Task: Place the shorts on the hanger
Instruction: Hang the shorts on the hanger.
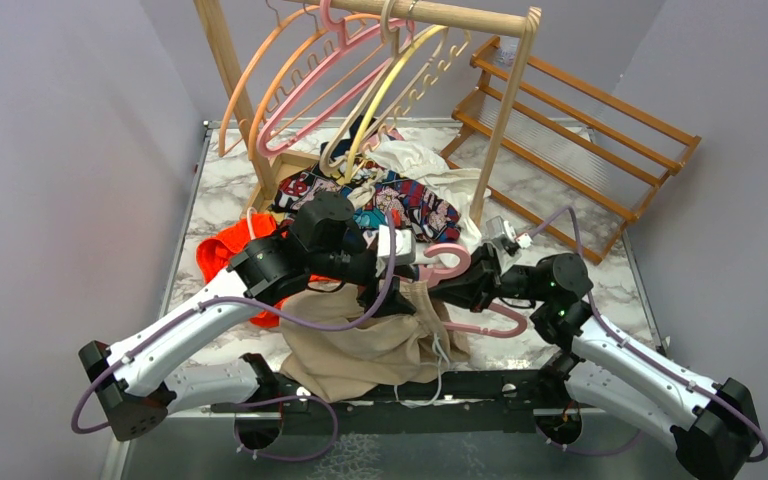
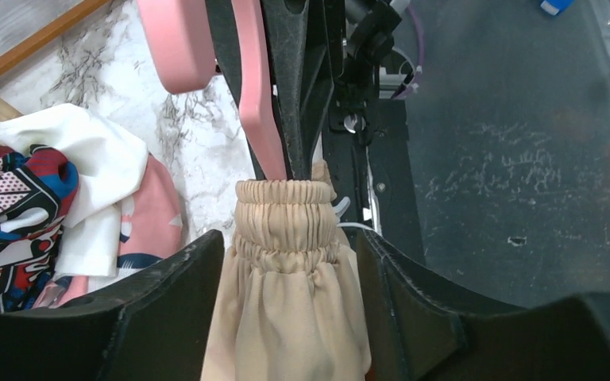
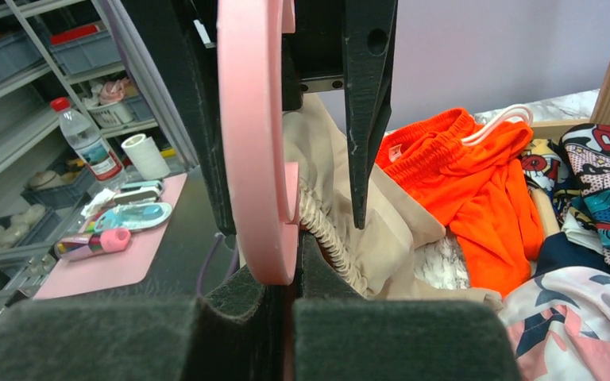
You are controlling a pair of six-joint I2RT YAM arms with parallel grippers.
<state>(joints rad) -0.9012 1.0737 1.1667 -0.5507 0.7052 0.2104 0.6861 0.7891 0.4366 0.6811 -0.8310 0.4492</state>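
shorts (image 2: 286,317): waistband between jaws, left hand (image 2: 290,242) | hanger (image 3: 254,143): clamped, right hand (image 3: 290,278)

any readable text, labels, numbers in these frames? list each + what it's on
None can be read with confidence.
Comic-print cloth: red letter-like shapes, cut off and not legible.
Bottle label: too small and blurred to read.
Pink hanger and shorts: no markings visible.
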